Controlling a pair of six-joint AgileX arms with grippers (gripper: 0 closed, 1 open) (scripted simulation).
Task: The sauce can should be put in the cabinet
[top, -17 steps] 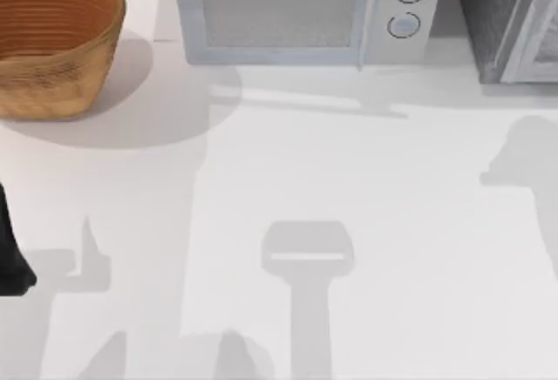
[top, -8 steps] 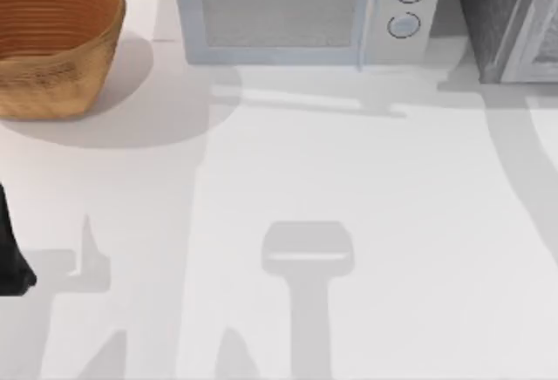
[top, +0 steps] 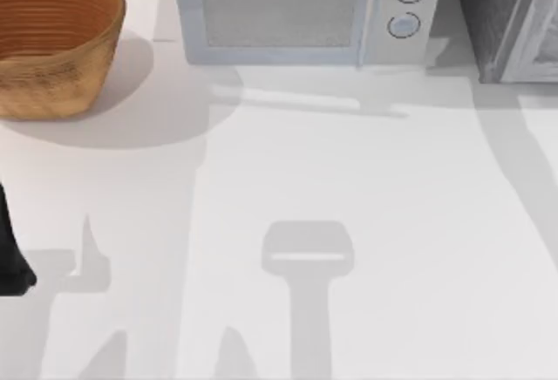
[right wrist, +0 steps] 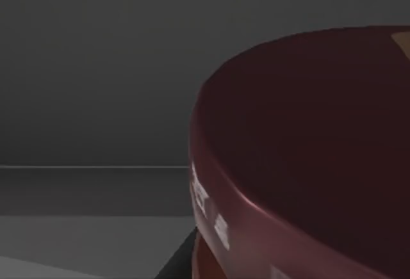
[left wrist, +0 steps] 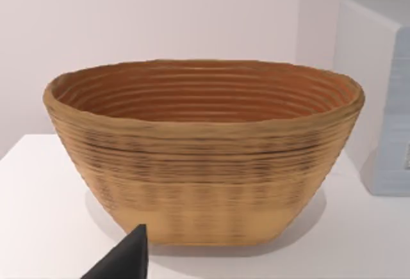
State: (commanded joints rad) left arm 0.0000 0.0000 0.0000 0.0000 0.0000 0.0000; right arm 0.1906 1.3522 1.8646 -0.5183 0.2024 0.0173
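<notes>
Sauce can: the sauce can (right wrist: 307, 157) stood very close in front of the right wrist camera, its dark maroon rim against a dim grey interior with a flat grey floor below.
Cabinet: the cabinet (top: 510, 18) sat at the far right corner of the tabletop (top: 349, 188), just beside the microwave (top: 305, 14); judging by the grey walls behind the can, the can was probably inside it already or at its mouth.
Key relation: the can lay right up against the right arm's wrist, long axis apparently upright, and the cabinet was on that arm's side, so the right arm was by far the nearer.
Right jaws: whether they were clamped on the can or spread could not be told.
Left arm: parked at the tabletop's left edge, near the wicker basket (left wrist: 205, 151); one dark fingertip (left wrist: 128, 256) showed, and its jaws' state could not be told either.
</notes>
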